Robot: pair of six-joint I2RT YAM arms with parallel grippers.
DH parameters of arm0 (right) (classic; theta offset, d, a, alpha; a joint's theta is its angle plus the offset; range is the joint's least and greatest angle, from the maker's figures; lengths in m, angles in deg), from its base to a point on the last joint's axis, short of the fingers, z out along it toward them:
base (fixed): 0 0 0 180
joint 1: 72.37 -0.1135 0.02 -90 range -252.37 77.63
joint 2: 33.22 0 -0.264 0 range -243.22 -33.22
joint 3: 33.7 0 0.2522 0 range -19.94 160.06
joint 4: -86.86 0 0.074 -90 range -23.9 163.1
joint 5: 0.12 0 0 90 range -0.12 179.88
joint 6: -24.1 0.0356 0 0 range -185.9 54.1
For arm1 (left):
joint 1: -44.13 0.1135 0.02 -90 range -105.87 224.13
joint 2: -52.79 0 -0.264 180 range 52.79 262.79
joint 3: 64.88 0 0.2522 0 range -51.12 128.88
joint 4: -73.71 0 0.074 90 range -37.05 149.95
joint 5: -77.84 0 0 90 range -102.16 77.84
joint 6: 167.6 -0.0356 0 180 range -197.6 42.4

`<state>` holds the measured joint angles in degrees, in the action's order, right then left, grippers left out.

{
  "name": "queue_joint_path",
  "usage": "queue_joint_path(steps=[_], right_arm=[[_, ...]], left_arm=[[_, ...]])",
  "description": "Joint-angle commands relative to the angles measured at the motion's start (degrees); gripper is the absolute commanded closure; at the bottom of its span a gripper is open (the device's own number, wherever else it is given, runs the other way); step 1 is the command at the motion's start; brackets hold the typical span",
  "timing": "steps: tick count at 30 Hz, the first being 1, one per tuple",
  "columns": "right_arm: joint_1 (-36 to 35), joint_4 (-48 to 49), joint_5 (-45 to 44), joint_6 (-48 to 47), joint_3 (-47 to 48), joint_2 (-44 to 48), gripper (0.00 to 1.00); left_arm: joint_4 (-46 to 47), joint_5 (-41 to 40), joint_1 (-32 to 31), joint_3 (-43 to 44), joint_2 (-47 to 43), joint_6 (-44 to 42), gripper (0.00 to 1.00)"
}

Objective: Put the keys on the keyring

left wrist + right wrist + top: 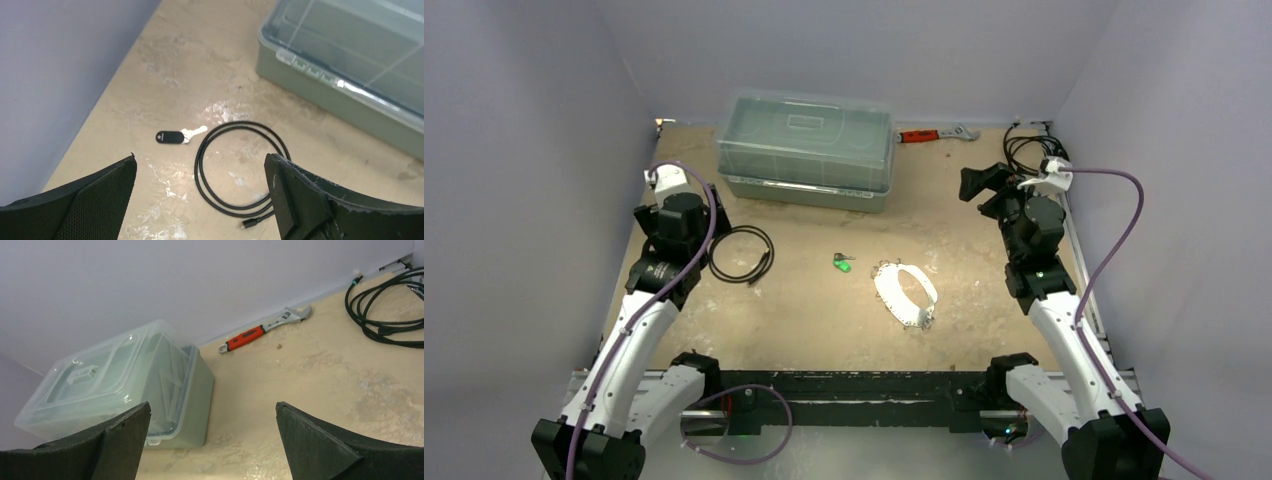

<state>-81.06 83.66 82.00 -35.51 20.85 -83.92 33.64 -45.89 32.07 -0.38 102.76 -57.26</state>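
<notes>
A small key with a green head lies mid-table. Just right of it lies the white oval keyring, with a thin silver chain and small metal bits at its ends. I cannot tell whether any silver keys are among those bits. A silver key with a black head lies near the left wall, left of the cable loop. My left gripper is open and empty above the cable loop. My right gripper is open and empty at the far right, well away from the keyring.
A black coiled cable loop lies under the left gripper. A clear lidded plastic box stands at the back. A red-handled wrench lies by the back wall. Black cables are bunched in the far right corner.
</notes>
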Motion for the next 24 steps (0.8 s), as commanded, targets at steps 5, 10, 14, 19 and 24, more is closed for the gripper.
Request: queue_joint_path(steps=[5,10,14,19,24], right_arm=[[-3.45,-6.08,1.45,-2.54,1.66,-0.64,0.01],[-11.17,-10.34,-4.19,-4.37,2.91,-1.41,0.01],[-13.28,-14.78,-4.23,-3.07,3.17,-1.25,0.01],[-17.54,-15.95,-5.98,0.15,1.55,-4.13,0.01],[-23.03,-16.39,-8.26,4.29,1.34,-9.62,0.08]], left_arm=[[5.48,21.21,0.01,-1.84,1.74,-6.82,0.03],[7.59,31.62,-0.97,-2.26,3.63,-8.54,0.08],[8.77,37.20,-2.36,-2.60,4.44,-9.60,0.11],[9.37,39.88,-2.61,-3.16,4.35,-9.46,0.15],[9.52,39.87,-2.80,-3.35,4.25,-9.48,0.20]])
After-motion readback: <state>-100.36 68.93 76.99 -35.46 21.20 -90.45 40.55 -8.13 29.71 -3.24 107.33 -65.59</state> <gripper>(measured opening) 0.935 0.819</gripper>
